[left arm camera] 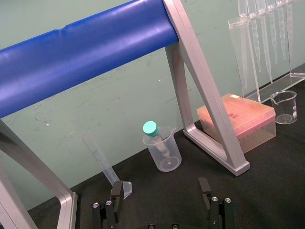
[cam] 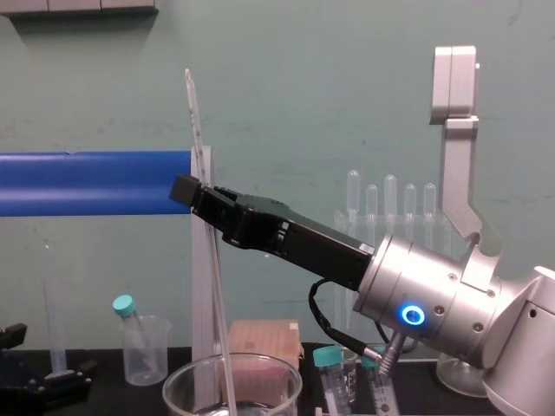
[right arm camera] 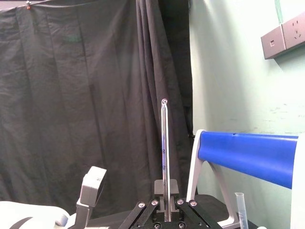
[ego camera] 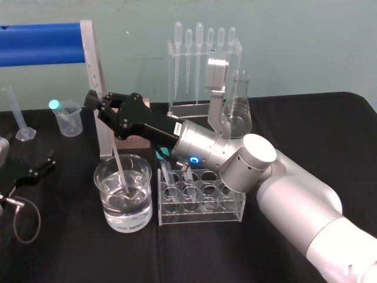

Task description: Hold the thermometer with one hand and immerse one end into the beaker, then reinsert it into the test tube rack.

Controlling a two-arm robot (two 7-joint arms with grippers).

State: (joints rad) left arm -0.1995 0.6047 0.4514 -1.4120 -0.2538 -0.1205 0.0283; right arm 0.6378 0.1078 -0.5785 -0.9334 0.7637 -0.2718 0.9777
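Centre-left, the right gripper (ego camera: 94, 101) pinches the thermometer (right arm camera: 165, 143), lower end apparently in the beaker (ego camera: 107, 203); next, a steady hold in the same place; left gripper (ego camera: 48, 160) idle, spread, lower left.

The chest view's lower edge cuts off the beaker (cam: 279, 373).

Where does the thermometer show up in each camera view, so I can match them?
Head view: thermometer slanting from the right gripper, left of centre, down into the beaker.
Chest view: tall leaning rod left of centre, crossing the gripper.
Right wrist view: upright rod at centre, rising from the gripper.
Left wrist view: the parked left gripper faces elsewhere, toward the teal-capped tube.
Shared landmark: the blue bar, in all four.
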